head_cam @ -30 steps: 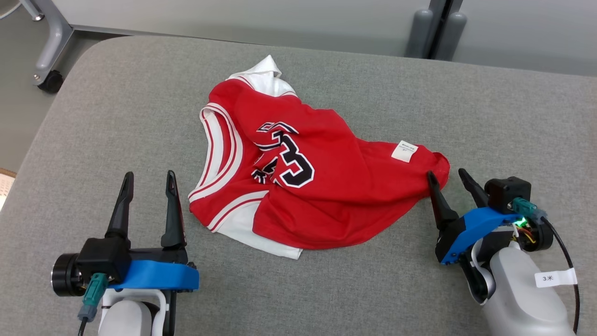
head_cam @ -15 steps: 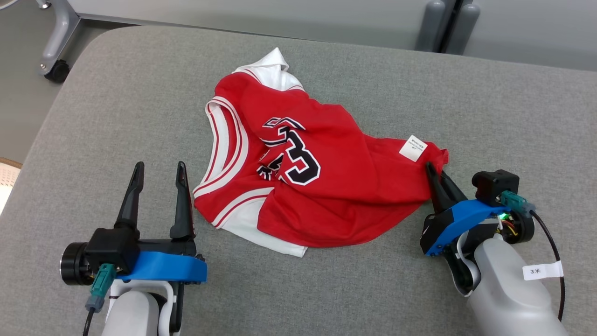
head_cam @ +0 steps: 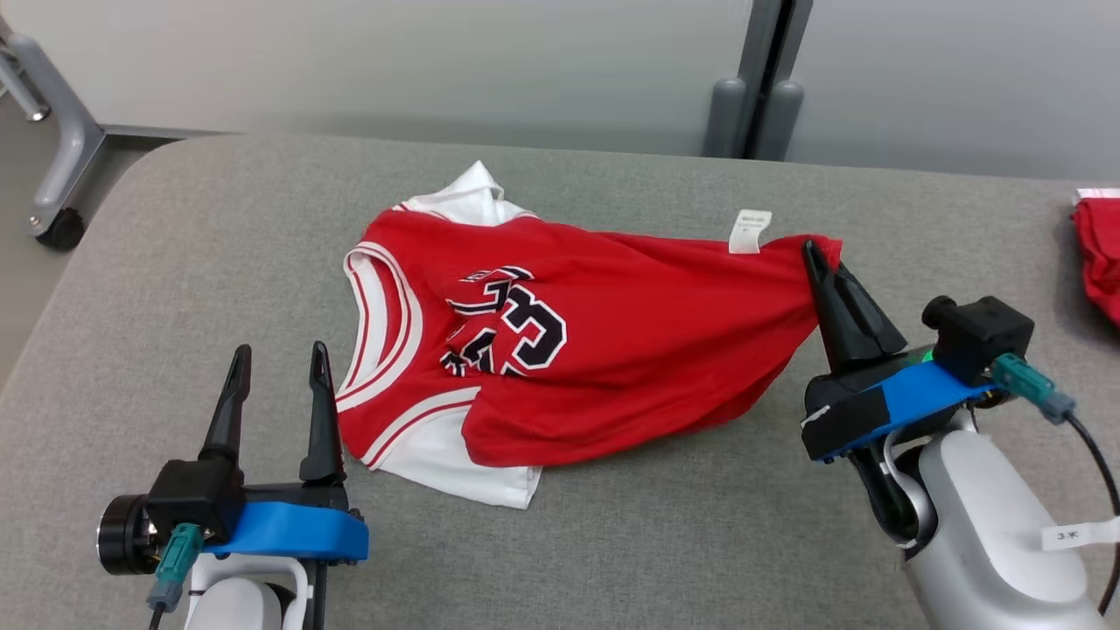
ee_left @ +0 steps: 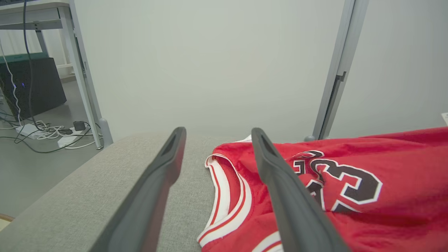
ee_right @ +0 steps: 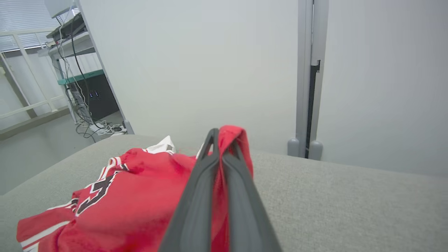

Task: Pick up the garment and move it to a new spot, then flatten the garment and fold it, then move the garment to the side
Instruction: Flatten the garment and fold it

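**A:** Which way does the garment lie from each arm?

**B:** The left gripper hovers with its fingers apart and holds nothing. The garment, a red jersey, lies just to its right on the grey worktop. Its long axis runs left to right and rises at the far corner. There the right gripper is clamped on the hem, beside a white label.

**A:** So which arm leads the carry?

**B:** The right, I'd judge, since it already has the cloth.

**A:** What do the wrist views add?

**B:** The left wrist view puts the striped armhole trim beside one finger, though I cannot tell whether they touch. The right wrist view shows red fabric draped over the closed tips. The head view adds another red cloth at the far right.
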{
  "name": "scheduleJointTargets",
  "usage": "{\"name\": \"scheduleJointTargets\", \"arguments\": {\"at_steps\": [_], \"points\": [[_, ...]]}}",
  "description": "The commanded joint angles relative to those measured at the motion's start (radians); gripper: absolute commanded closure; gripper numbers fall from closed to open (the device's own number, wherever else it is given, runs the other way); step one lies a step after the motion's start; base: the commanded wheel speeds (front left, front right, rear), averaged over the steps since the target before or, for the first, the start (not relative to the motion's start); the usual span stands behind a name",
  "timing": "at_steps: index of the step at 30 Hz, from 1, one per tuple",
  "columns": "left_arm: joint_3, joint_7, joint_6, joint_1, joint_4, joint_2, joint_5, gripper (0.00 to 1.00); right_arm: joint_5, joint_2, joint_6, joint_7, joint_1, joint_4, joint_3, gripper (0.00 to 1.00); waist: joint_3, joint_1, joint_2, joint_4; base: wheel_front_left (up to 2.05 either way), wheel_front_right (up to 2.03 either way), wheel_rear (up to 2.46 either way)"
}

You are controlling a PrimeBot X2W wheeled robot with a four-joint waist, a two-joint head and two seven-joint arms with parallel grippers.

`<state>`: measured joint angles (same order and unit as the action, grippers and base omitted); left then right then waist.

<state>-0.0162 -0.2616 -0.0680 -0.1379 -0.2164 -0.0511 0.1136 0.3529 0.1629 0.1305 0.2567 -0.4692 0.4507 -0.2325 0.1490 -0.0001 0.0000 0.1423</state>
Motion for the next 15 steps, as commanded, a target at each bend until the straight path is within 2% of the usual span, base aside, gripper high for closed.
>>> {"name": "scheduleJointTargets", "arguments": {"at_steps": [1,9,15], "points": [[0.003,-0.005,-0.001,0.010,-0.001,0.001,-0.001,0.00,0.009,0.005,0.001,-0.008,0.014,-0.034,-0.005,1.00,-0.020,0.0001,0.0000,-0.019,0.00,0.00,0.00],[0.024,-0.005,-0.004,0.033,-0.002,0.001,-0.009,0.00,0.027,0.044,0.001,-0.136,0.009,-0.385,0.023,1.00,-0.056,0.0001,0.0000,-0.057,0.00,0.00,0.00],[0.021,-0.005,-0.006,0.037,-0.005,0.001,-0.007,0.00,0.016,0.071,0.001,-0.235,-0.037,-0.518,0.085,1.00,-0.065,0.0001,0.0000,-0.062,0.00,0.00,0.00]]}}
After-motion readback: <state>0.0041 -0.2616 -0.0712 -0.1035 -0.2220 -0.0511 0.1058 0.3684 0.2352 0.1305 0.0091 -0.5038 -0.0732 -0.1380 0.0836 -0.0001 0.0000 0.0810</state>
